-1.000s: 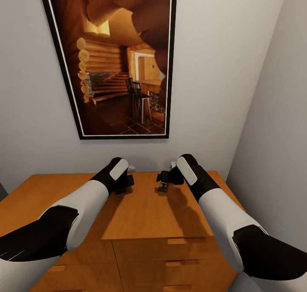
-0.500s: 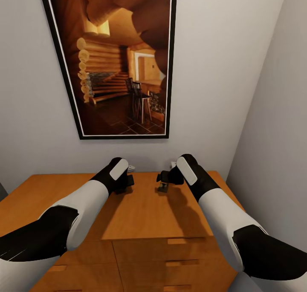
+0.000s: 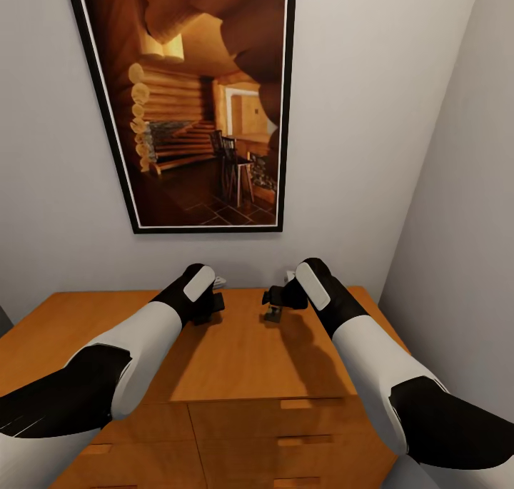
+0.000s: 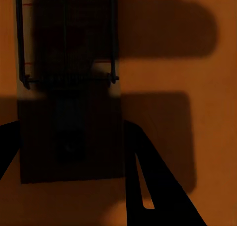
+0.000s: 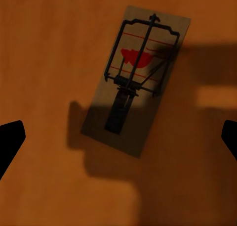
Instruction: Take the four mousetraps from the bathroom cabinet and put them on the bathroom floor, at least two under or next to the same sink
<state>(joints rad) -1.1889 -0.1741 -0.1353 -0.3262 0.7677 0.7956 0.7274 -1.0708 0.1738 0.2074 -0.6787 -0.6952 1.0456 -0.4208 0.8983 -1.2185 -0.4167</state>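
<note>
The orange-brown cabinet (image 3: 243, 364) stands against the wall, and both arms reach to the back of its top. In the left wrist view one mousetrap (image 4: 69, 137) lies flat on the wood. My left gripper (image 3: 208, 309) (image 4: 73, 124) has its dark fingers (image 4: 153, 186) against the trap's two long edges, shut on it. In the right wrist view a second mousetrap (image 5: 136, 80), with a red mark under its wire, lies at an angle on the cabinet top. My right gripper (image 3: 273, 308) (image 5: 121, 132) hangs above it, open wide, its fingertips (image 5: 10, 142) at the picture's edges.
A large framed picture (image 3: 200, 103) of a log interior hangs on the wall above the cabinet. A side wall (image 3: 464, 225) closes in at the right. Plain drawer fronts (image 3: 285, 432) face me. A small pale object (image 3: 220, 282) lies behind the left wrist.
</note>
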